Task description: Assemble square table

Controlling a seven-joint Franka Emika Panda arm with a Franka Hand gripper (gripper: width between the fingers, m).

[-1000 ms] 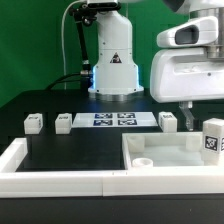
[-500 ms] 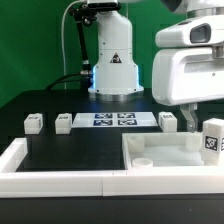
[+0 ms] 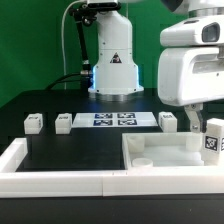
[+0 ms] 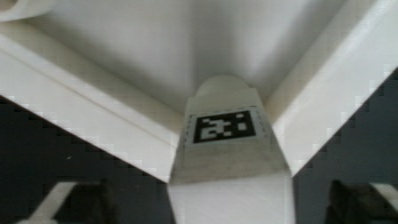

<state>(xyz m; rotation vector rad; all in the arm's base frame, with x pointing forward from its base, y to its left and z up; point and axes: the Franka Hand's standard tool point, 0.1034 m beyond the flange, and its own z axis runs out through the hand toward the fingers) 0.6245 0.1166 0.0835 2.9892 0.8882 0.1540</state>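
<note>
Claw [image 4: 206, 204]: wide open, holding nothing. The wrist view shows a blurred finger [image 4: 50, 204] on each side of an upright leg [image 4: 224, 165], with a dark gap on both sides and no contact visible.

Labels: the leg has a square black-and-white tag [image 4: 222, 127] on the face toward the wrist camera. All markings in view but the warning triangle on the arm base are tag patterns, not text.

Exterior view: the white hand housing hangs over that same leg [image 3: 212, 138], tag facing the camera. The leg stands at the slab's [image 3: 170, 150] front corner, at the exterior view's right. Can't tell whether it's on the slab or just beside it. The slab lies flat on the table [image 3: 70, 155], right up against the front run of the wall [image 3: 60, 182]. It has a raised rim and a small round feature near its end toward the exterior view's left.

Other legs stand loose on the table in a back row:
- leg [image 3: 33, 122] and leg [image 3: 63, 122] at the exterior view's left of the marker board [image 3: 112, 119]
- leg [image 3: 168, 120] just at its right

The marker board shows four tags.

Surface and room: the table is black, and the low white wall runs along the front and up the exterior view's left. The white arm base [image 3: 115, 60] is behind the marker board, with a blue glow on its side and a black cable. There's a green backdrop [image 3: 150, 25] behind the hand and the arm base.
</note>
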